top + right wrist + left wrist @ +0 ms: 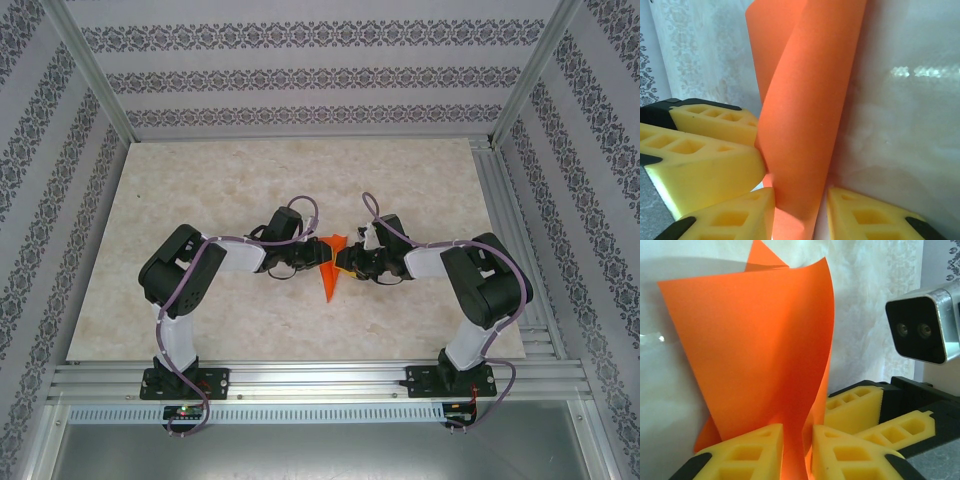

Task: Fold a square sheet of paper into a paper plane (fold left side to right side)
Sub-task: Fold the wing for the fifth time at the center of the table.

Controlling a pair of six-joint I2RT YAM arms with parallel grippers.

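Note:
The square sheet of paper [330,265] is bright orange and partly folded, standing up from the table's middle with a point toward the near edge. My left gripper [306,262] meets it from the left and my right gripper [348,262] from the right. In the left wrist view the curled sheet [760,340] runs down between my yellow fingers [747,452], which are still closing on it. In the right wrist view the rolled paper [805,110] stands between the right gripper's jaws [800,200]. It touches the left pad, and a sliver of table shows before the right pad [865,215].
The beige marble-patterned tabletop [200,180] has patterned walls round it and an aluminium rail [320,380] at the near edge. The right arm's fingers [855,407] and its wrist camera [922,330] sit close to the left gripper. The left arm's fingers [700,160] crowd the right gripper.

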